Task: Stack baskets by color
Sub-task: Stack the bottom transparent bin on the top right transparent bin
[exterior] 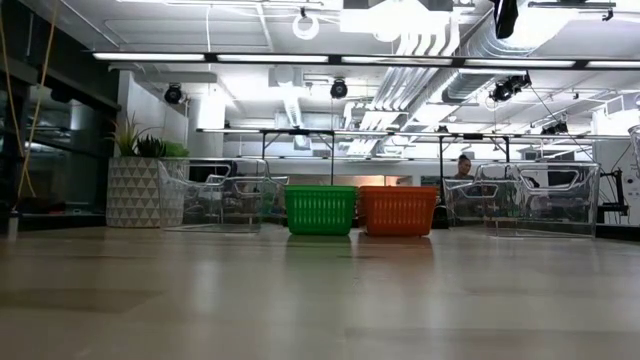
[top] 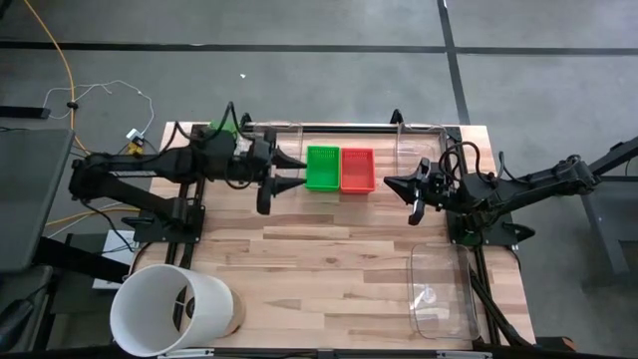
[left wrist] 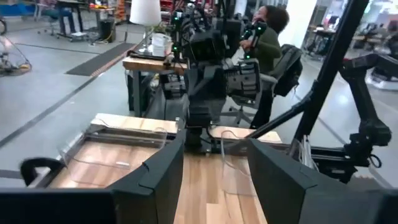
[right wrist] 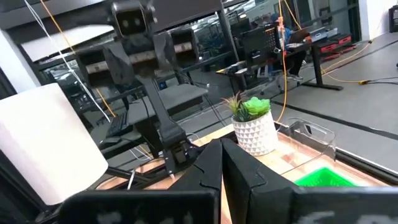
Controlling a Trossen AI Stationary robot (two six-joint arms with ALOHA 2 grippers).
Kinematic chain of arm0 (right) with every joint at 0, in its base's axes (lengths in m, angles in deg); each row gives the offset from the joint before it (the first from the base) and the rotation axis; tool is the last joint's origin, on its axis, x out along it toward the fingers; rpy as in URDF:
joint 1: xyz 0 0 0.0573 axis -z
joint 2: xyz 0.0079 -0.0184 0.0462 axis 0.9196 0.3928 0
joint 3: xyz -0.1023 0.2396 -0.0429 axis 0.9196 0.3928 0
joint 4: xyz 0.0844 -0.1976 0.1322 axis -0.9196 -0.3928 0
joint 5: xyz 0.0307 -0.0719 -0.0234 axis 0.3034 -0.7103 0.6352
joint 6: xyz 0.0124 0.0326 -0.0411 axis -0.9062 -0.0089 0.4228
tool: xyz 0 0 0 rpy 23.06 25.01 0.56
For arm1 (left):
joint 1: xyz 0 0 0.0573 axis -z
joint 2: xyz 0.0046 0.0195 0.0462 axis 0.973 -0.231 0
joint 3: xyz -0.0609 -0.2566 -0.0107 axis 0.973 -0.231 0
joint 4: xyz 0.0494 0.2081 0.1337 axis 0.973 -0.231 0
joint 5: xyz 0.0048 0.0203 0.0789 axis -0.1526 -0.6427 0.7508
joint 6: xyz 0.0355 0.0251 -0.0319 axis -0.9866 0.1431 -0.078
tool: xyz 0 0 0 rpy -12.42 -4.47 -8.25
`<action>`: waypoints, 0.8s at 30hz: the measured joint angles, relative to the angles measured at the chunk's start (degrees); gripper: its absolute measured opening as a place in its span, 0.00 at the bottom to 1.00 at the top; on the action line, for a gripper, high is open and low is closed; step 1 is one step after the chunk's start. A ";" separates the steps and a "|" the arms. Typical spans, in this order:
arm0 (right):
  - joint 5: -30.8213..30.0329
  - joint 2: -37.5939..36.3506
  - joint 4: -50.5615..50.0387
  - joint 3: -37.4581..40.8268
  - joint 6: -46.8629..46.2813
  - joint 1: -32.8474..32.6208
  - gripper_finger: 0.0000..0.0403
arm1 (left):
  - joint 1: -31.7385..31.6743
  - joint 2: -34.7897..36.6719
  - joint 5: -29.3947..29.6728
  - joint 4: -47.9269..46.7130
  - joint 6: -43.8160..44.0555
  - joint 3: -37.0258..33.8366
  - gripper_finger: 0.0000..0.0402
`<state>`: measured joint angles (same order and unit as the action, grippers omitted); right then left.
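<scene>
Bright green and red, two small rectangular plastic baskets with perforated sides sit side by side at the far edge of the pale wooden table (top: 339,249): the green basket (top: 323,168) on the left, the red basket (top: 357,169) touching its right side. In the low view they stand upright and level on the tabletop, green (exterior: 320,209) beside red-orange (exterior: 398,210), each looking like a single basket rather than a stack (though nested ones could not be told apart from here).

The left gripper (top: 283,183) hovers just left of the green basket, its dark fingers (left wrist: 158,171) spread apart with bare table showing between them; it holds nothing. The right gripper (top: 411,186) sits to the right of the red basket, a little apart from it, its two fingers (right wrist: 205,168) pressed together and empty.

A large white cylindrical bucket (top: 171,309) stands upright at the near left corner of the table. A clear plastic bin (top: 442,294) rests near the right front edge, and further clear bins (exterior: 215,205) stand along the back on both sides of the baskets. At the far left corner of the table, a potted green plant in a white patterned pot (right wrist: 254,124) shows in the right wrist view, and beyond the table a person in a dark green top (left wrist: 267,40) sits on a chair in the left wrist view.
</scene>
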<state>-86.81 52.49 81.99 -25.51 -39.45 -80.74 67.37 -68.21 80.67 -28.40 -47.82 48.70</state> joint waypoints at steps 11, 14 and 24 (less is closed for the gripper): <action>-0.19 0.00 1.27 0.00 -0.96 0.00 0.00 | -0.22 11.38 0.17 25.46 9.67 -24.65 0.41; -0.24 0.00 1.66 0.00 -0.96 0.00 0.00 | -0.43 15.26 0.27 24.53 8.72 -27.93 0.41; -1.50 0.00 1.95 0.00 -0.96 0.00 0.00 | -3.25 21.21 0.87 21.29 8.63 -30.25 0.41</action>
<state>-88.31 52.49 83.94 -25.51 -40.42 -80.74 64.12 -47.00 81.54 -7.11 -39.19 18.45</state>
